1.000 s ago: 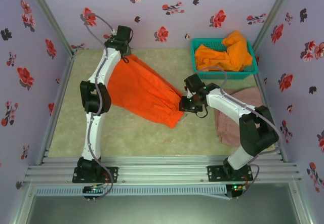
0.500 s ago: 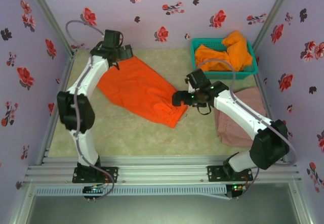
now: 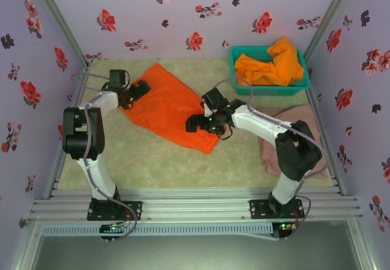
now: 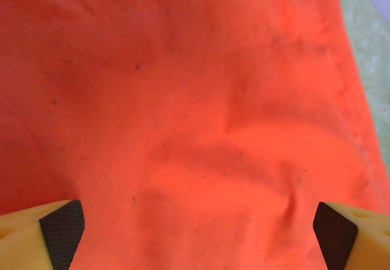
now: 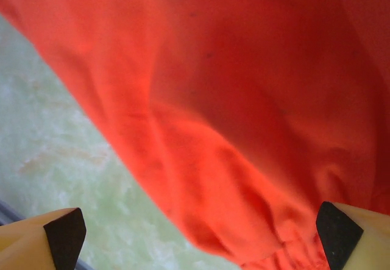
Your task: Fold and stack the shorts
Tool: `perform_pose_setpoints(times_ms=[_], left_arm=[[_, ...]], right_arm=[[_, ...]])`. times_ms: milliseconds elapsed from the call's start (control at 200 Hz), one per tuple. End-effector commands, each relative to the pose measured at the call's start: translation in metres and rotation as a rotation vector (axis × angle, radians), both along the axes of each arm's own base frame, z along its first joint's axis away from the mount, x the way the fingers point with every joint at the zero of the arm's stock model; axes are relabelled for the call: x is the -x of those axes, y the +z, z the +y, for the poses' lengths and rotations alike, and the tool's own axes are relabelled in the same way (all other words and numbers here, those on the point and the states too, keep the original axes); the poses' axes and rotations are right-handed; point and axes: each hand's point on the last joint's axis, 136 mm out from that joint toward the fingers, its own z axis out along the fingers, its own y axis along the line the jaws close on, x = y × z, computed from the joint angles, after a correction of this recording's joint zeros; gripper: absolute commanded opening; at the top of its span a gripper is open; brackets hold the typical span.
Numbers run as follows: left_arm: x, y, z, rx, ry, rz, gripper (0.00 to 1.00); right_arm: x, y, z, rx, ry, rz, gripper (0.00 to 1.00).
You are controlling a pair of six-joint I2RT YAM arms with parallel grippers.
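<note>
One pair of bright orange shorts (image 3: 167,105) lies spread flat on the green mat at centre-left. My left gripper (image 3: 138,89) hovers over its left edge, open; in the left wrist view the orange shorts (image 4: 195,99) lie under wide-apart fingertips (image 4: 61,227) with nothing between them. My right gripper (image 3: 194,124) is over the shorts' right end, also open; its wrist view has the orange shorts (image 5: 244,99) hem and mat beneath spread fingertips (image 5: 335,227). A second orange pair (image 3: 271,66) is heaped in the basket. The pink-beige shorts (image 3: 304,120) lie at the right, partly under my right arm.
The teal mesh basket (image 3: 268,89) stands at the back right corner. Floral walls close in the mat (image 3: 152,160) on three sides. A metal rail (image 3: 195,206) carrying both arm bases runs along the near edge.
Both grippers opened and let go of the orange shorts, which dropped flat onto the mat. My left arm swung left and lower; my right gripper moved left over the shorts' end.
</note>
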Motion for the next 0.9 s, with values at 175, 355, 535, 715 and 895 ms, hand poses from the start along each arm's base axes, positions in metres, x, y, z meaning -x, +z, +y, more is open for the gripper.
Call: perform_pose_setpoints(times_ms=[175,355,535,715,895], left_arm=[[0.017,-0.034,0.013,-0.01,0.06,0.009,0.99],[0.064,-0.042,0.03,-0.057,0.14,0.049,0.99],[0.127,-0.047,0.04,-0.104,0.208,0.071,0.99],[0.182,-0.044,0.028,-0.052,0.231,0.039,0.99],[0.195,0.03,0.035,-0.043,0.233,-0.197,0.99]], right_arm=[[-0.023,-0.035,-0.037,0.13,-0.024,0.059,0.99],[-0.038,-0.043,-0.05,0.178,0.008,0.077,0.99],[-0.062,-0.036,-0.053,0.2,0.073,0.056,0.99],[-0.081,-0.014,-0.053,0.235,0.105,-0.012,0.99],[-0.072,0.046,-0.032,0.045,0.071,-0.204,0.99]])
